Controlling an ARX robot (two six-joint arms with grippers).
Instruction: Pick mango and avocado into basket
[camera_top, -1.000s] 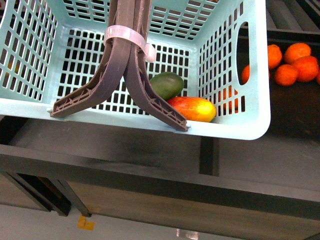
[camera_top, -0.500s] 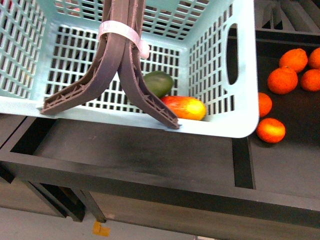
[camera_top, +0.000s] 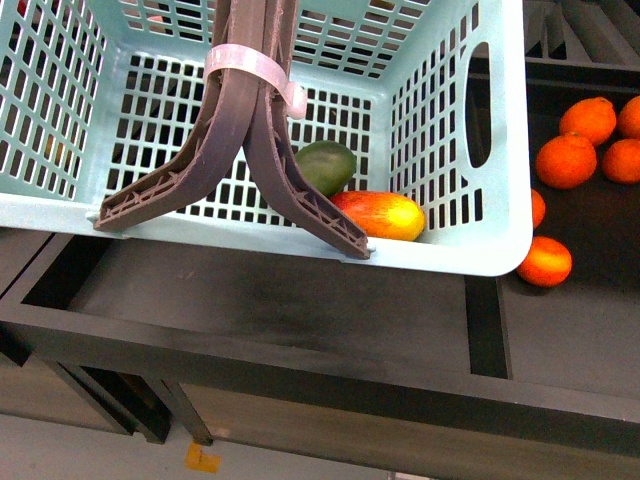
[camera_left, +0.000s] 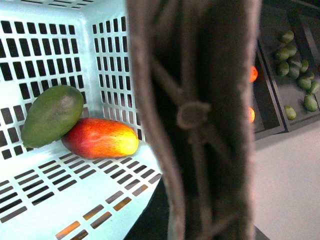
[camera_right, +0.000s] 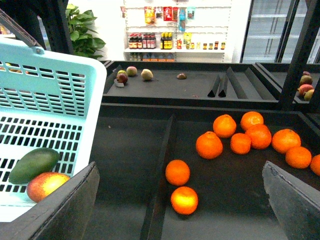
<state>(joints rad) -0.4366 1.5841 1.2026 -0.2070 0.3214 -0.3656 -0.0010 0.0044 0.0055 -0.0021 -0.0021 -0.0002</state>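
1. mango (camera_top: 380, 215) and avocado (camera_top: 325, 166) both lie inside the basket (camera_top: 470, 255) in the front view, touching each other near the basket's right corner; the avocado sits just behind the mango, toward the far wall.
2. front view: the brown handle (camera_top: 245, 130) rises from the basket's near rim in two forked legs, bound with a white tie (camera_top: 250, 68). the basket sits over a dark shelf compartment (camera_top: 280, 300). several oranges (camera_top: 565, 160) lie in the next compartment to the right, one (camera_top: 545, 262) close beside the basket's corner. neither tool shows here.
3. left wrist view: the avocado (camera_left: 51, 115) leans against the lattice wall and rests on one end of the mango (camera_left: 100, 138), which lies flat on the slotted basket floor (camera_left: 60, 190). the blurred handle (camera_left: 200, 120) fills the middle of the picture, very near the camera. green fruits (camera_left: 295, 65) lie in a tray beyond. i cannot tell whether the left tool is apart, together, or clamped on the handle, since its fingers are not visible.
4. right wrist view: the right tool (camera_right: 180, 210) stands wide apart, with one finger (camera_right: 60, 210) at each lower corner, holding nothing. between them lie the oranges (camera_right: 209, 145) on the dark tabletop (camera_right: 125, 165). the basket (camera_right: 75, 65) is off to one side, with the avocado (camera_right: 33, 165) and mango (camera_right: 47, 186) seen through its open top.
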